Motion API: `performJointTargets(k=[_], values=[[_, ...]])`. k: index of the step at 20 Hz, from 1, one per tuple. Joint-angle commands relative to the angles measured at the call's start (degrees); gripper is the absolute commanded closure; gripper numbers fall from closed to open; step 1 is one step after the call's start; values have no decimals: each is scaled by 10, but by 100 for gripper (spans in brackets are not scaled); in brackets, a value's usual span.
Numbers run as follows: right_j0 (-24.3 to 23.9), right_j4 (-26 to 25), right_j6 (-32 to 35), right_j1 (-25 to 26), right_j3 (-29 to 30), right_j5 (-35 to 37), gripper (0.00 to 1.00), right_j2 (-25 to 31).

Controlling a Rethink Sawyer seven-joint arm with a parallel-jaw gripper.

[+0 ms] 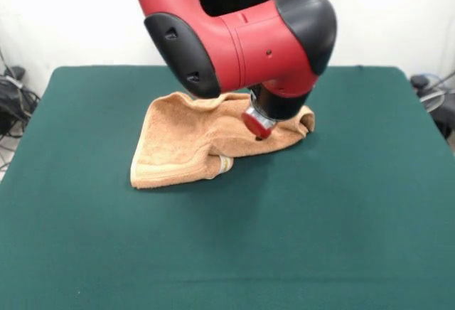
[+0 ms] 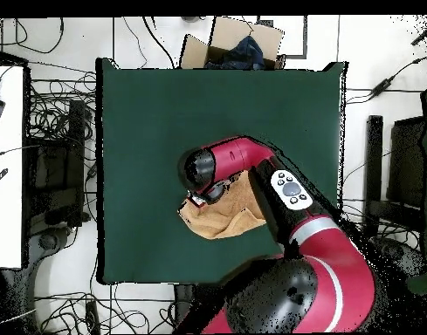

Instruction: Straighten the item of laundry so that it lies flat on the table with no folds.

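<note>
Nearest the front camera, we see bare green worktop (image 1: 227, 253), with nothing on it but the towel (image 1: 192, 143) further back. The towel lies a little behind the middle of the worktop, towards the robot's side, and it is far from flat. Its near corner sits low on the felt with the hemmed border showing, and just beside that a folded-under flap curls up at the front edge. Behind this the cloth rises into a rumpled ridge, and the end under the arm is bunched into a raised hump.

Over that bunched end the pincer (image 1: 257, 126) comes down at a slant, its tip at or just above the cloth. Whether its fingers are wide or narrow we cannot tell: the wrist hides them from the front, and from overhead the arm (image 2: 251, 174) covers them as well as much of the towel.

We judge the step in hand to be a grasp on the raised end so as to draw the cloth out. To do it well, we should take only the top layer at the hump, close to an edge or corner and not mid-fold, so that the layers beneath stay behind. Then we should lift only slightly and pull away from the low front corner, letting that corner's drag on the felt hold it. Pulling too high or too fast would likely carry the whole towel along still folded. The tucked flap at the front will probably need its own pull afterwards.
</note>
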Motion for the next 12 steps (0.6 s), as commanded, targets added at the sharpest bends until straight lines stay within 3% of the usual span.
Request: performJointTargets(k=[1, 12], values=[[25, 55, 234, -27, 19, -81, 100, -64], [64, 92, 204, -24, -6, -78, 100, -103]])
